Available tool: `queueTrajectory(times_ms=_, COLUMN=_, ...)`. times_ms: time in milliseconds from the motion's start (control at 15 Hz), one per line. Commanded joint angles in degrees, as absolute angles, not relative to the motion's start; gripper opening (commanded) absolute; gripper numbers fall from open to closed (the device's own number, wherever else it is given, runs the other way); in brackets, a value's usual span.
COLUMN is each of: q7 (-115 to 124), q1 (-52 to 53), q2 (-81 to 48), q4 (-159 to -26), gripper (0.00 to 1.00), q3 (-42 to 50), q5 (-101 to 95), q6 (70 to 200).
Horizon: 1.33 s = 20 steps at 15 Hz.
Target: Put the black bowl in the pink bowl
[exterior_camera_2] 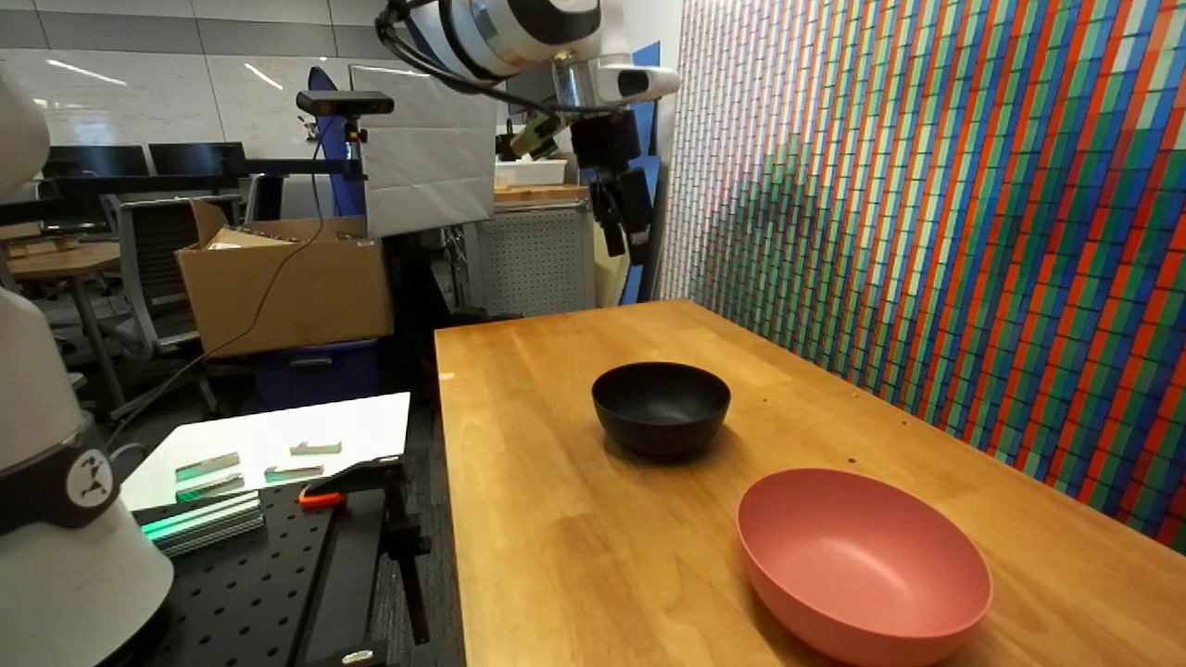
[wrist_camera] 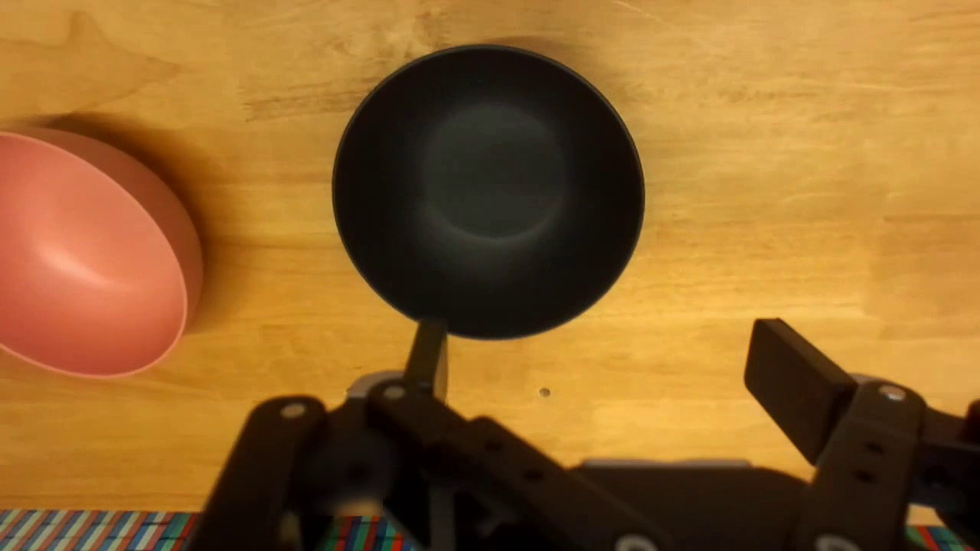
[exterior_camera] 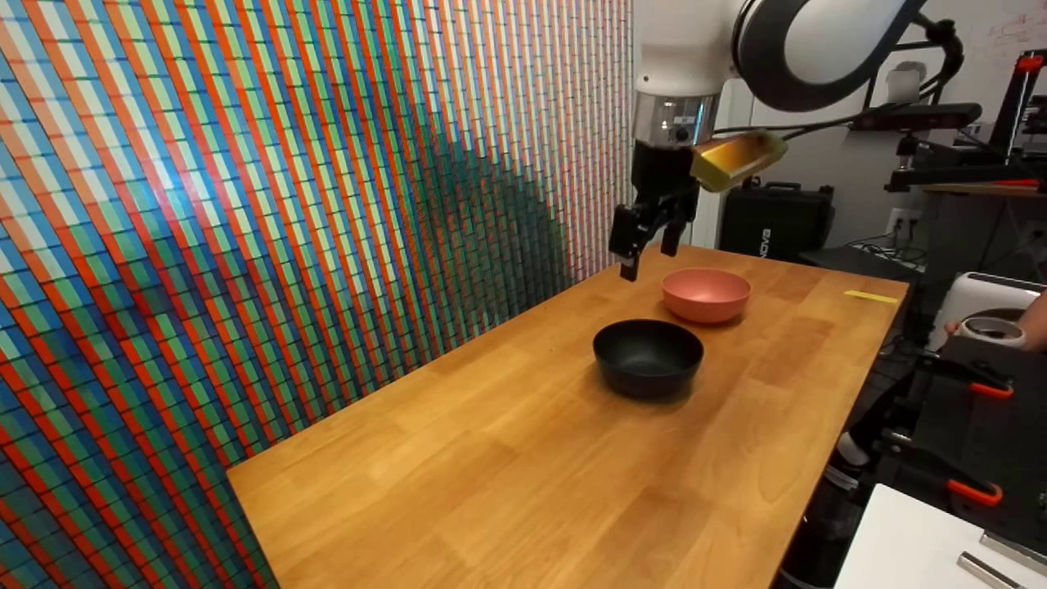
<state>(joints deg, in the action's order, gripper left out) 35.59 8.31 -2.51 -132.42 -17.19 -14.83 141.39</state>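
Note:
The black bowl (exterior_camera: 648,360) stands upright on the wooden table, and it also shows in an exterior view (exterior_camera_2: 661,408) and near the top middle of the wrist view (wrist_camera: 494,176). The pink bowl (exterior_camera: 706,296) stands upright beside it with a gap between them; it shows large in an exterior view (exterior_camera_2: 866,565) and is cut off at the left of the wrist view (wrist_camera: 92,252). My gripper (exterior_camera: 649,260), also in an exterior view (exterior_camera_2: 627,250), is open and empty above the table. In the wrist view its fingers (wrist_camera: 599,327) are wide apart; the left fingertip overlaps the black bowl's near rim.
The wooden table (exterior_camera: 458,458) runs along a wall of coloured tiles (exterior_camera: 245,204). A black side bench with a white board (exterior_camera_2: 287,431) and metal pieces stands beside the table. A yellow strip (exterior_camera: 871,296) lies near the table's far edge.

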Motion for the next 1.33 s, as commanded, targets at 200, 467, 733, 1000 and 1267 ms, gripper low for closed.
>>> queueTrajectory(times_ms=200, q7=38.0, q1=12.3, q2=-6.6, q4=-131.5, gripper=1.0, q3=-14.0, q5=-16.6, q6=141.4)
queueTrajectory(times_ms=467, q7=44.3, q1=13.3, q2=-5.3, q4=-132.3, gripper=1.0, q3=-11.1, q5=-24.9, q6=145.1)
queueTrajectory(times_ms=733, q7=51.8, q1=14.3, q2=-7.6, q4=-133.1, gripper=1.0, q3=-9.4, q5=-34.0, q6=147.2)
queueTrajectory(times_ms=1000, q7=55.3, q1=16.0, q2=-11.4, q4=-133.4, gripper=1.0, q3=-9.4, q5=-36.6, q6=147.1)
queueTrajectory(times_ms=1267, q7=58.5, q1=19.0, q2=-16.7, q4=-132.3, gripper=1.0, q3=-8.6, q5=-39.0, q6=147.3)
